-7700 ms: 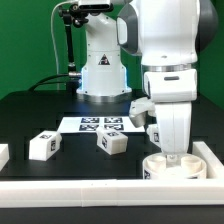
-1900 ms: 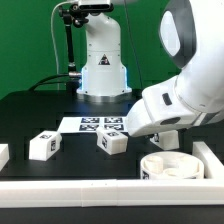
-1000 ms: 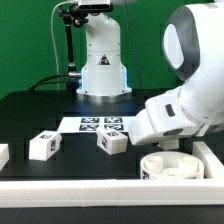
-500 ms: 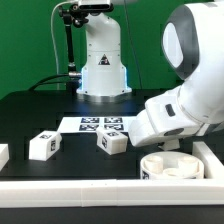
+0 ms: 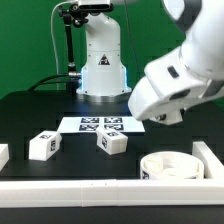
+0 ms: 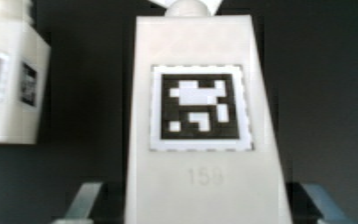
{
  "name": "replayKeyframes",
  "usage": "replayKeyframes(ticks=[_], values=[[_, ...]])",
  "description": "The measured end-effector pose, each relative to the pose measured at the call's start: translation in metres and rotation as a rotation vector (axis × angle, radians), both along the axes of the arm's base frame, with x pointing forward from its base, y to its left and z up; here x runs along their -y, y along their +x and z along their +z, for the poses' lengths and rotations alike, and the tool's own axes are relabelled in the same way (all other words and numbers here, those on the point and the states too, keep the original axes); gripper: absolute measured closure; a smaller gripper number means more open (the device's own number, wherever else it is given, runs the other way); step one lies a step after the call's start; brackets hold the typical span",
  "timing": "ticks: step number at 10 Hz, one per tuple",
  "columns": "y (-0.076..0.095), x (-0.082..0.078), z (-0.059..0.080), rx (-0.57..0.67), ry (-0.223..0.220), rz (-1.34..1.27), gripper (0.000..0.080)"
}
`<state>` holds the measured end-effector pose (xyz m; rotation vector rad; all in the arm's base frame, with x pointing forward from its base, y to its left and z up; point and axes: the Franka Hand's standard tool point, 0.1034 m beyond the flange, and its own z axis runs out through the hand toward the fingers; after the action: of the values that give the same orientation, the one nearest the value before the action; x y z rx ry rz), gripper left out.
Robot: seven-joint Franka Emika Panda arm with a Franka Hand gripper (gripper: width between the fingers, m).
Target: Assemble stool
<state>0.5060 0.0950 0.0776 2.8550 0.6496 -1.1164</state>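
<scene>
A white stool leg (image 6: pixel 202 110) with a black-and-white tag stands between my gripper's (image 6: pixel 202 205) two grey fingers (image 6: pixel 91 200), which are shut on its sides. In the exterior view my white arm (image 5: pixel 165 85) hangs above the table's right side, and the held leg is partly hidden behind the hand. The round white seat (image 5: pixel 172 165) lies in the front right corner, below the arm. Two loose legs (image 5: pixel 42 145) (image 5: pixel 112 143) lie on the black table, and one of them (image 6: pixel 7 85) shows beside the held one in the wrist view.
The marker board (image 5: pixel 100 125) lies flat in front of the robot's base (image 5: pixel 102 75). White rim bars (image 5: pixel 90 190) run along the front edge and up the right side (image 5: pixel 212 155). Part of another white piece (image 5: pixel 3 155) shows at the exterior view's left edge.
The hand was low over the table beside the seat up to half a second ago. It has since risen well above the table.
</scene>
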Motion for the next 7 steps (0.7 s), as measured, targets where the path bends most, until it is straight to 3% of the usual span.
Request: replayKeyframes(ticks=[4, 6, 7], values=[[0.01, 0.0, -0.003, 0.07, 0.017, -0.004, 0.0459], [0.024, 0.001, -0.011, 0.218, 0.076, -0.047, 0.0459], [0.026, 0.005, -0.006, 0.242, 0.082, -0.056, 0.0459]])
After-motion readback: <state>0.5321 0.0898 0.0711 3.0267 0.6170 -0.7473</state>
